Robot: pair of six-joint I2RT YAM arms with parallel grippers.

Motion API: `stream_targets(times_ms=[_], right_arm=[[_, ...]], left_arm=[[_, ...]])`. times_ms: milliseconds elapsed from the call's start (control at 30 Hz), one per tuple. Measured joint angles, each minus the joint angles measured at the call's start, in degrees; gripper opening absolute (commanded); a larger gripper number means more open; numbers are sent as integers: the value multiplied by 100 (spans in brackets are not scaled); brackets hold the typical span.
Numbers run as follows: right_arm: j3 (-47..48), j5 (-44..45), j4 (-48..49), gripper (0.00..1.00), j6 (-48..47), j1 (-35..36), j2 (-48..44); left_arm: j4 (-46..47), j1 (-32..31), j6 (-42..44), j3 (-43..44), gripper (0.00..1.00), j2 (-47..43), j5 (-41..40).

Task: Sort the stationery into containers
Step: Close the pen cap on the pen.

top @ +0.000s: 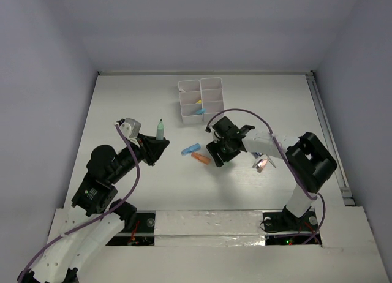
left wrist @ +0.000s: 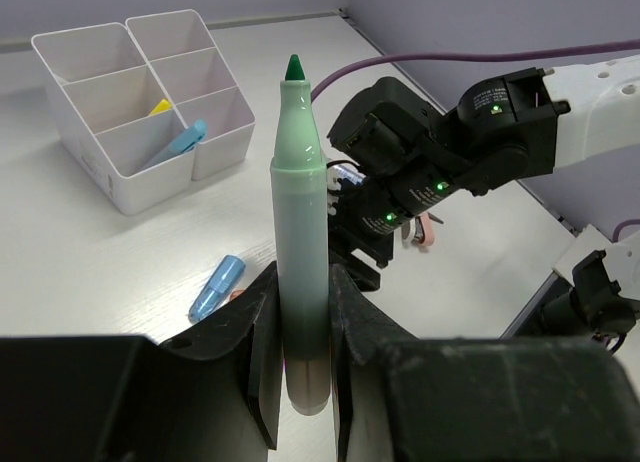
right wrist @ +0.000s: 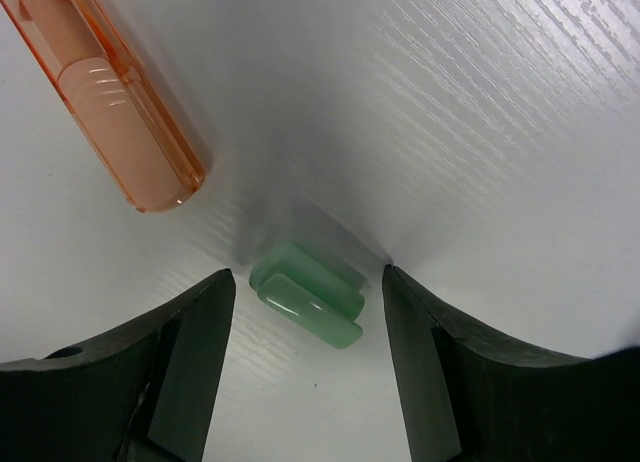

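Stationery for sorting is split between the white tabletop [top: 122, 99] and a white plastic organizer [left wrist: 95, 157] of six square open-top compartments, which stands at the far middle of the tabletop. One near compartment holds a short blue marker [left wrist: 175, 144] leaning on its wall. The compartment behind it shows a scrap of yellow [left wrist: 160, 107], sunk too deep to name.

The left gripper [left wrist: 303, 317] is pinched on a pale-green marker [left wrist: 300, 202], a round plastic barrel with a dark green tip. It is clamped near the blunt end, tip pointing away from the wrist, well short of the organizer. I judge this end-on hold is meant to let the right gripper bring its cap to it.

The right gripper [right wrist: 307, 279] is low over the tabletop, its black fingers spread either side of a small translucent green marker cap. A gap shows on both sides, so nothing is gripped; the straddle looks like a set-up for closing. A translucent orange marker [right wrist: 110, 92] lies near the cap, and a second blue marker [top: 189, 150] lies just beside that one.

From above, the right gripper hides the cap almost completely. The orange marker is cut off at the wrist picture's edge. Small pinkish things [top: 262, 163] by the right forearm are too small and glare-lit to identify.
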Motion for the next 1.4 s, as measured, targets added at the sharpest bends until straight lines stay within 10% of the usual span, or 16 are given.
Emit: stream_targets(times_ms=[733,1400], right_arm=[[319,76,-428,61,-1300,87,262],[103,68,118,0,-1108,87,131]], left_arm=[[4,37,-2,0,0,24,83],[39,107,-7,0,0,96,114]])
